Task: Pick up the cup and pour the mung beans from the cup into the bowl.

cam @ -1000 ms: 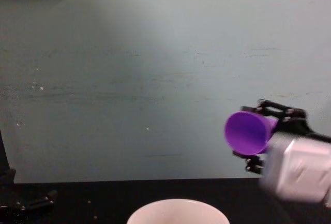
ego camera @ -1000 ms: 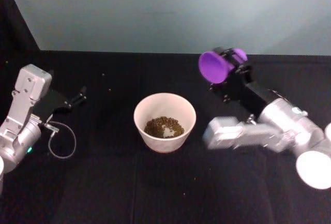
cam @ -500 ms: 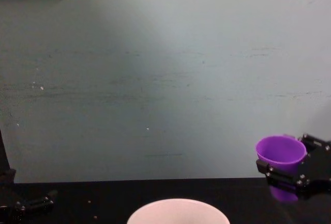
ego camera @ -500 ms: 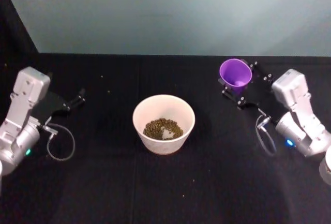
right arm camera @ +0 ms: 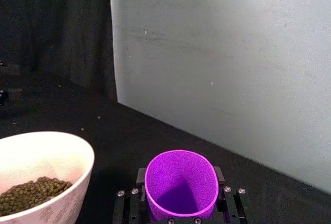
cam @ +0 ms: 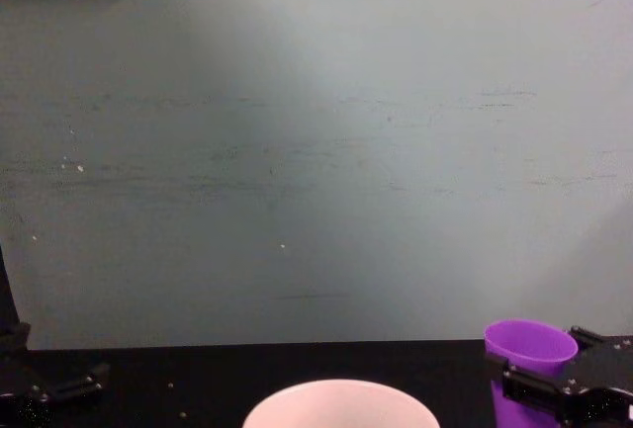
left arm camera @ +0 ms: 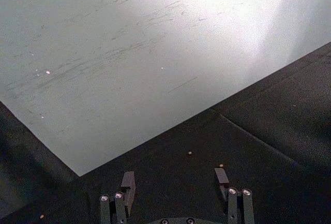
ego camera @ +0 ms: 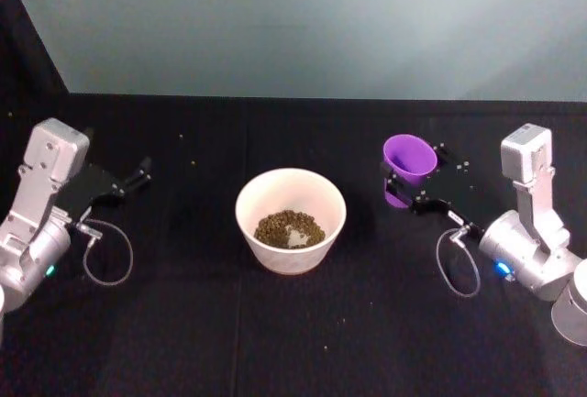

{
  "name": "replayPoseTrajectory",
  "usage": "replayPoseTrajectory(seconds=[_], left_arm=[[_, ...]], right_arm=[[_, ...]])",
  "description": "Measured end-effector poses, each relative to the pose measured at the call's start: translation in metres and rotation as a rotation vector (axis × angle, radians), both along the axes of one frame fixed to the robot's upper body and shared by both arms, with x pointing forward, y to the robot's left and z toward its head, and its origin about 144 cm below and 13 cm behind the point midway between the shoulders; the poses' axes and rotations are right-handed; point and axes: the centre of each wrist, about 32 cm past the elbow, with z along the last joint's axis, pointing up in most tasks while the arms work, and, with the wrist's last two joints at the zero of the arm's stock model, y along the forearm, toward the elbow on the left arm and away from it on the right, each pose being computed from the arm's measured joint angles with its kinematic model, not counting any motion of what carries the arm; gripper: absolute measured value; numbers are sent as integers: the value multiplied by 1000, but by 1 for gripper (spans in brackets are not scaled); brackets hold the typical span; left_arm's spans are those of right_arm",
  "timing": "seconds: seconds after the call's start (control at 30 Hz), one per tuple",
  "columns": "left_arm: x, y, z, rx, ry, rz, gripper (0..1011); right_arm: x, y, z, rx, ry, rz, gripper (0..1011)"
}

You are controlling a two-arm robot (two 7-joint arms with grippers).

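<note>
The pour appears complete: the mung beans [ego camera: 290, 227] lie in a heap at the bottom of the bowl [ego camera: 291, 189], which stands near the middle of the tabletop [ego camera: 275, 342], and the right wrist view shows the interior of the cup [right arm camera: 180, 191] bare, with no beans visible. The right claw [ego camera: 411, 187] is closed on the cup, one finger on each side of its wall, and holds it upright, mouth up, to the right of the bowl and apart from it, toward the right edge of the tabletop. In the chest view the cup base sits low, close to the surface; whether it touches the tabletop cannot be told. A few stray beans lie scattered on the black cloth. What remains, as judged from this state, is to set the cup down and release it. The left claw [left arm camera: 176, 184] is parked near the left edge of the tabletop, its fingers spread and gripping nothing.
</note>
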Motion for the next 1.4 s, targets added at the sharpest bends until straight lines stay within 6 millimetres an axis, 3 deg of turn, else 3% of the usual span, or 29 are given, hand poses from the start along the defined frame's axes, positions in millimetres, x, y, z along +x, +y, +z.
replayPoseTrajectory(seconds=[0.87,1.27,1.4], left_arm=[[0,0,0,0,0,0,1000],[0,0,0,0,0,0,1000],[0,0,0,0,0,0,1000]], right_arm=[[3,-4,-6,19,85,30,739],[2,-3,-6,17,81,30,1002],[-1,-3,1,31,54,19,1003]])
